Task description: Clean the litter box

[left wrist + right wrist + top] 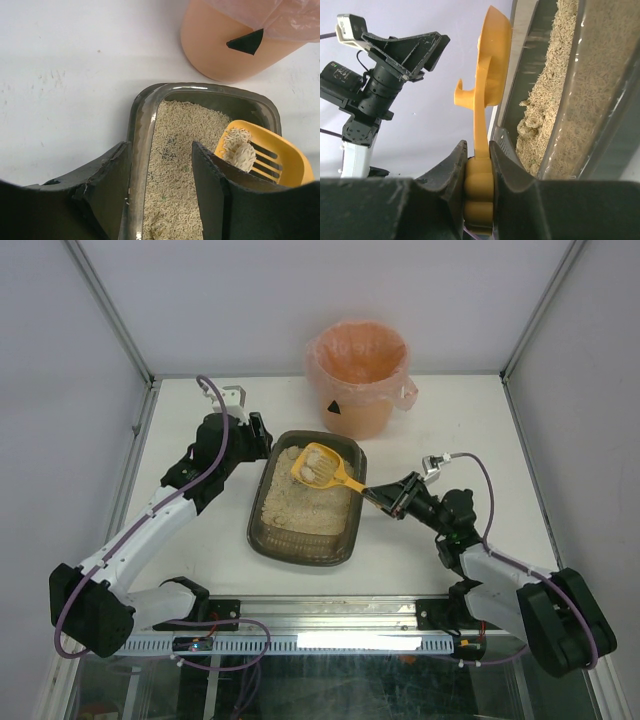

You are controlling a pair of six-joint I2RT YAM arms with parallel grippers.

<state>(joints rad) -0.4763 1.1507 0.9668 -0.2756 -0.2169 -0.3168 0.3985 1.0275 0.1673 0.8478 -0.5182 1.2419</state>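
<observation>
The right tool [475, 150] is clamped on the end of the handle of the yellow scoop [350, 483], and the left tool [161, 145] hovers beside and above a wall of the litter box [298, 554] with its jaws apart, not pinching. The box lies in the middle of the worktop [450, 420], just in front of the pink-lined bin [358, 400]. With that wall unclamped, a knock from the scoop may well slide the box. The bin looks light, and its loose liner overhangs the rim, so a low approach could snag the plastic or tip the bin. The scoop hangs over the far end of the box, gripped only at the tip of a slim handle; it could twist between the pads and tilt. The pale clumps [243, 155] sit near the open front lip, so any forward tilt on the way across could drop them onto the worktop between box and bin. Loose grains clinging to them would scatter too.
</observation>
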